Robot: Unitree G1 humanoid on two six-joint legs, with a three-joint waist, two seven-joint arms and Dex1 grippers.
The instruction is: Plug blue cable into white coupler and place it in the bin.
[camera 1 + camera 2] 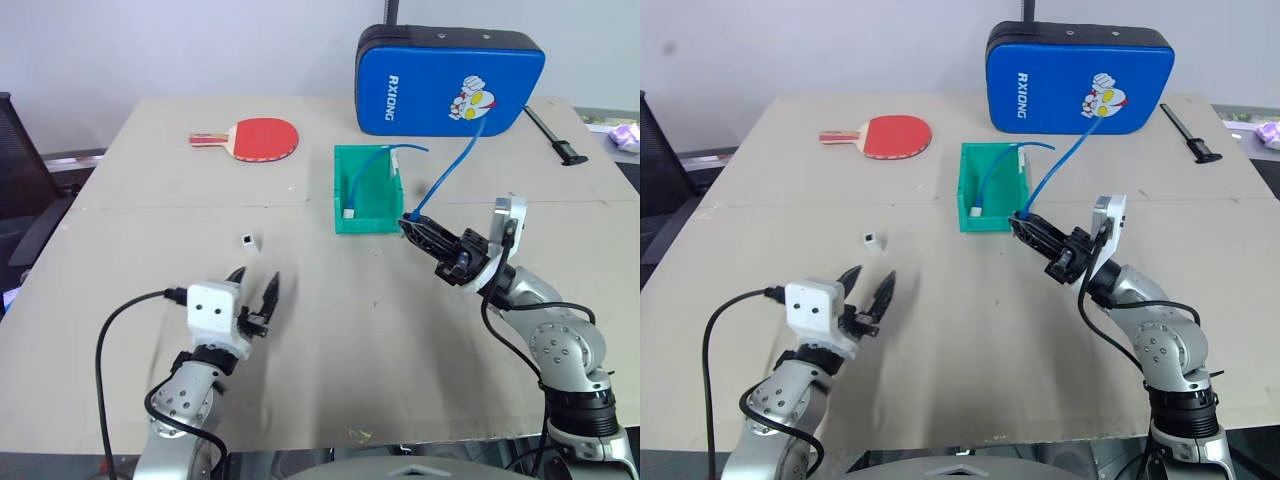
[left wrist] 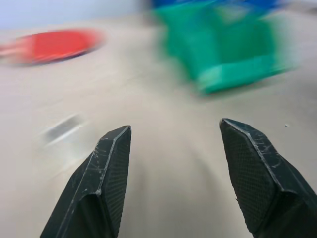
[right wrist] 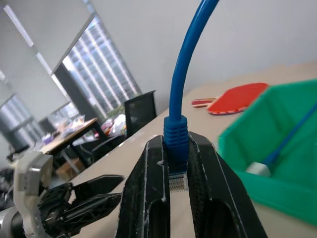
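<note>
Two grippers: left gripper [image 1: 258, 290] holding fingers apart at lower left; right gripper [image 1: 412, 226] clamping one blue cable [image 1: 450, 166] beside one bin [image 1: 364, 222].

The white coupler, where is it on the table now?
The white coupler stands alone on the table, on the robot's left, ahead of the open left gripper and left of the bin.

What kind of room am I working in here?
Probably an office or lab: the right wrist view shows a black office chair, cluttered desks and blinds on tall windows. The work surface is a plain beige table.
</note>
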